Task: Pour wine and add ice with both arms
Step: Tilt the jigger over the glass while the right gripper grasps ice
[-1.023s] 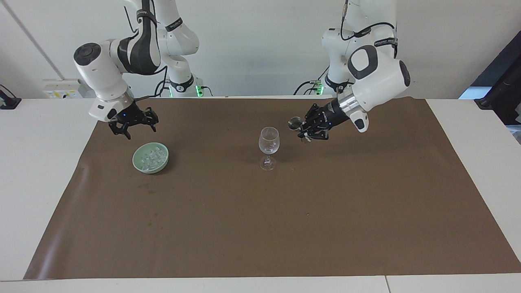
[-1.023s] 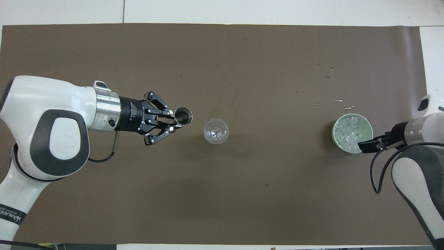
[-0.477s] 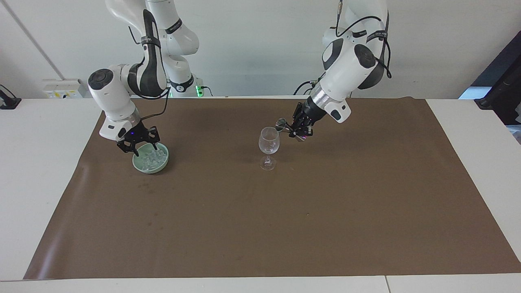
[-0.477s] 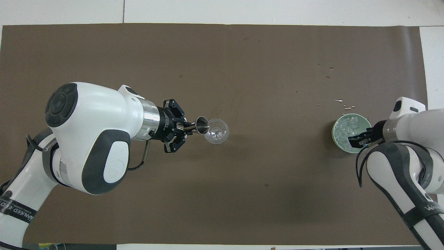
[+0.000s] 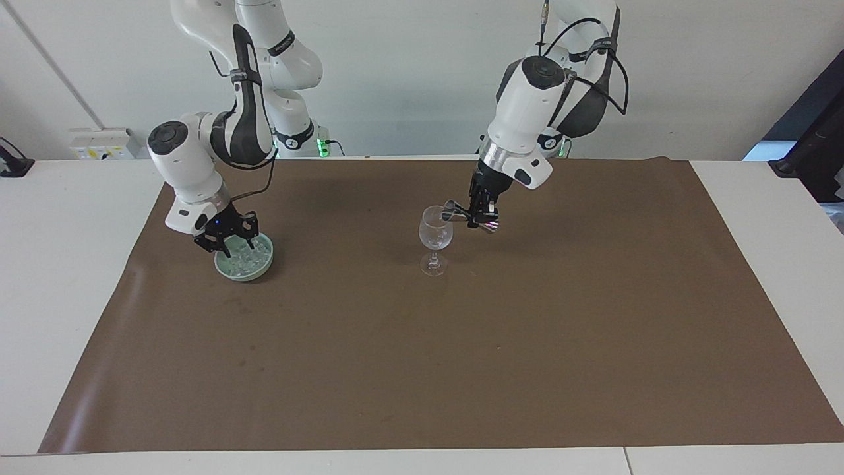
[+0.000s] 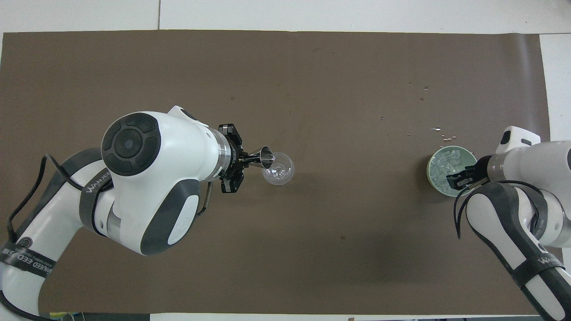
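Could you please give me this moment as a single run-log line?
left gripper: holds jigger tipped at wine glass rim | right gripper: down in bowl among ice

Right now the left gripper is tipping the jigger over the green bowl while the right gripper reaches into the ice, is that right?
Not quite. In the facing view the left gripper tips the jigger over the wine glass, not the bowl. The right gripper does reach into the ice.

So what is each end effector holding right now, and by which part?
Left end effector: the jigger, gripped at its narrow waist and tipped over the wine glass. Right end effector: down in the bowl among the ice; any hold cannot be told.
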`<state>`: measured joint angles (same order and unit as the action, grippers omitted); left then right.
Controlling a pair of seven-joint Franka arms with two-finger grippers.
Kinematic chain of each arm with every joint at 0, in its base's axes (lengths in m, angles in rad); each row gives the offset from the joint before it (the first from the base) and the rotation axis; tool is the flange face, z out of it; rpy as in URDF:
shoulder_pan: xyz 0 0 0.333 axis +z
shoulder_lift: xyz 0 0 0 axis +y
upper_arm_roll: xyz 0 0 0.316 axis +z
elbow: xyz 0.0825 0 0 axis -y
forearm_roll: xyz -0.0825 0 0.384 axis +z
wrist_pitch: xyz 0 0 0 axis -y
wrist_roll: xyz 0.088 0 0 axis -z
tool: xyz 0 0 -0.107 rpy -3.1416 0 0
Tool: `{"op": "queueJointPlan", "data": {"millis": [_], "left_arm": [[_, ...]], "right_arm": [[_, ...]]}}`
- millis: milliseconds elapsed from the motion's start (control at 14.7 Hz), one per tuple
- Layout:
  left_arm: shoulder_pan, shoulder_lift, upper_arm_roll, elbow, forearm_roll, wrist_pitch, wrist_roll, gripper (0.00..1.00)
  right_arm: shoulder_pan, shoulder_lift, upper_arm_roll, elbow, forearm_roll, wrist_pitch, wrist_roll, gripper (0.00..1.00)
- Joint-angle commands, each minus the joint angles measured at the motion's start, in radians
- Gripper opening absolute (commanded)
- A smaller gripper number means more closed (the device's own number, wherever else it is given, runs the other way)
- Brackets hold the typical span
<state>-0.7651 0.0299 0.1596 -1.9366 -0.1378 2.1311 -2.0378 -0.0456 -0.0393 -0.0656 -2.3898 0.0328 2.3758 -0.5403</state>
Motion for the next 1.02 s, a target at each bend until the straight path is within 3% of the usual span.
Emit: {"op": "queueJointPlan", "data": {"millis": [0, 409, 614, 955], "left_arm": [[-0.043, 0.005, 0.014, 0.03, 0.093, -0.051, -0.028, 0.0], [-0.095, 0.008, 0.012, 0.077, 0.231, -0.155, -0.028, 0.0], [-0.122, 0.008, 0.012, 0.082, 0.314, -0.168, -0.03, 0.0], [-0.14, 0.011, 0.012, 0.105, 0.397, -0.168, -0.071, 0.0]], "right_arm": [[-0.01, -0.019, 0.004, -0.037, 0.013, 0.017, 0.003, 0.55], [-0.011, -0.007, 0.004, -0.034, 0.013, 0.02, 0.008, 0.5], [-0.002, -0.007, 0.004, -0.034, 0.013, 0.022, 0.029, 0.43], [0.0, -0.007, 0.004, -0.034, 0.013, 0.022, 0.033, 0.42]]}}
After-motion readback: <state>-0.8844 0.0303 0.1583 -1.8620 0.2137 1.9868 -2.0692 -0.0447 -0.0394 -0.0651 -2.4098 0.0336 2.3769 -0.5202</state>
